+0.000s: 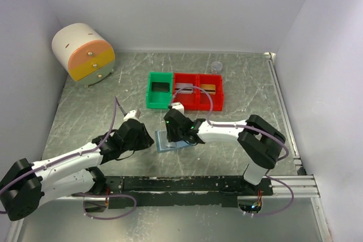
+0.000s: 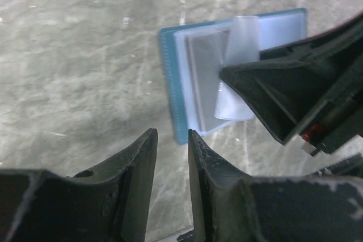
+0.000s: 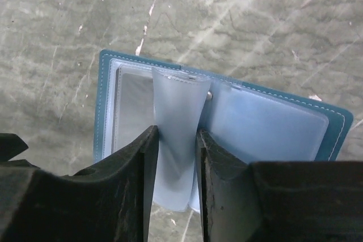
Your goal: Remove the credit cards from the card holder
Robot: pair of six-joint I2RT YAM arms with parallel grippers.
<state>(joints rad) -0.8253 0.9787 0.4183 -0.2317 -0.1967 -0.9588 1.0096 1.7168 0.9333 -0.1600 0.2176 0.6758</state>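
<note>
The blue-grey card holder (image 1: 168,145) lies open on the table; it also shows in the left wrist view (image 2: 167,77) and the right wrist view (image 3: 272,123). My right gripper (image 3: 177,135) (image 1: 173,133) is part open around a translucent plastic sleeve (image 3: 177,111) (image 2: 243,38) at the holder's spine and holds it raised. A grey flat rectangle (image 2: 198,77) shows inside the left pocket. My left gripper (image 2: 173,135) (image 1: 148,139) sits low just left of the holder, its jaws a narrow gap apart with nothing between. A dark card (image 1: 160,87), a silvery one (image 1: 182,87) and a gold one (image 1: 208,88) lie in the bins.
A green bin (image 1: 150,90) and a red double bin (image 1: 197,101) stand behind the holder. A round cream and orange drawer unit (image 1: 84,54) is at the back left. A small clear cup (image 1: 215,67) is at the back. White walls close in the table.
</note>
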